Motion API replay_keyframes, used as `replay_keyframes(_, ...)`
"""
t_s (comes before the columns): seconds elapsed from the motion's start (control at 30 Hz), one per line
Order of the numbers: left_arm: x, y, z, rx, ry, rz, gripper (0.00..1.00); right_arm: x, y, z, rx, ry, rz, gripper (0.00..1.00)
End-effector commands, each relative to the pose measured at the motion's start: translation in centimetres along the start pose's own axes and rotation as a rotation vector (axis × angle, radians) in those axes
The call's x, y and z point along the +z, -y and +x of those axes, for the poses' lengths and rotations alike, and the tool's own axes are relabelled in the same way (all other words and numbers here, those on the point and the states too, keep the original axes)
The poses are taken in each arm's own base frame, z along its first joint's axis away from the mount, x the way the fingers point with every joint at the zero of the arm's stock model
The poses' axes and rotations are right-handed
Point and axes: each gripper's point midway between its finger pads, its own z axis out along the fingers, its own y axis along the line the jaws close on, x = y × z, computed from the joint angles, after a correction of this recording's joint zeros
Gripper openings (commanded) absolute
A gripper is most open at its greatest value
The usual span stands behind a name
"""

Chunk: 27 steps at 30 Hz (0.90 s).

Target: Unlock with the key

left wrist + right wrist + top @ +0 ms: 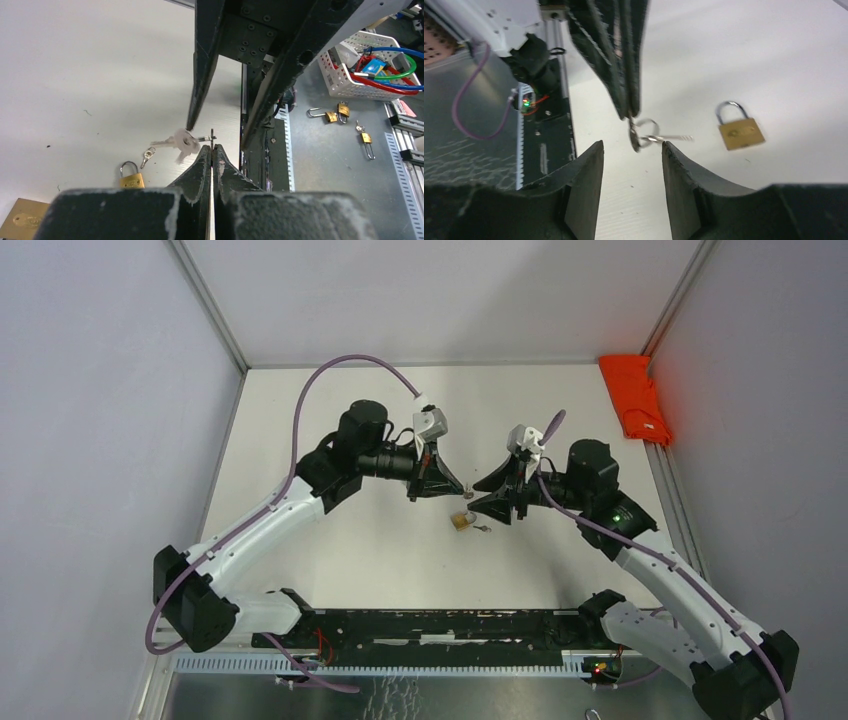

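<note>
A small brass padlock [461,521] lies on the white table, shackle closed; it also shows in the left wrist view [131,177]. My left gripper [458,490] [213,146] is shut on a bunch of keys [182,142] on a ring, held above the table. In the right wrist view the bunch [644,135] hangs from the left fingers [626,75], one key pointing at a larger padlock. My right gripper [482,498] [631,150] is open, its fingertips on either side just below the bunch, not touching it.
A loose small key [147,156] lies beside the padlock [483,529]. A larger brass padlock [20,220] sits beneath my left gripper. An orange object [635,395] lies at the back right. Off the table are a white basket [345,82] and spare padlocks [336,114].
</note>
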Motion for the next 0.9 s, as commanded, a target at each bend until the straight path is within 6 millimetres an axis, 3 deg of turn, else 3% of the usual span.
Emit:
replay_keyframes(0.0, -1.4, 0.6, -2.5, 0.116, 0.034, -0.048, 0.02, -1.3, 2.2, -0.7, -0.047, -0.03, 0.171, 0.52)
replay_keyframes(0.17, -1.7, 0.5, -2.5, 0.106, 0.001, -0.068, 0.02, -2.6, 4.0, -1.4, -0.095, -0.018, 0.309, 0.52)
replay_keyframes(0.3, -2.2, 0.0, -2.7, 0.109, -0.032, -0.115, 0.02, -2.2, 3.1, -3.6, -0.125, 0.091, 0.271, 0.45)
replay_keyframes(0.4, -2.9, -1.9, -2.5, 0.078, -0.078, -0.235, 0.02, -1.8, 2.1, -5.7, -0.139, 0.188, 0.213, 0.37)
replay_keyframes(0.47, -3.7, -4.4, -1.7, 0.024, -0.148, -0.383, 0.02, -1.7, 2.2, -6.5, -0.15, 0.228, 0.216, 0.35)
replay_keyframes(0.6, -4.3, -8.7, 2.8, -0.142, -0.348, -0.591, 0.02, -1.0, 2.9, -6.1, -0.116, 0.203, 0.215, 0.33)
replay_keyframes(0.73, -3.0, -10.4, 6.6, -0.294, -0.442, -0.627, 0.02, -0.5, 3.5, -4.9, -0.086, 0.17, 0.219, 0.31)
replay_keyframes(0.87, -3.2, -12.2, 10.0, -0.379, -0.586, -0.723, 0.02, -0.9, 4.1, -4.1, -0.087, 0.151, 0.262, 0.31)
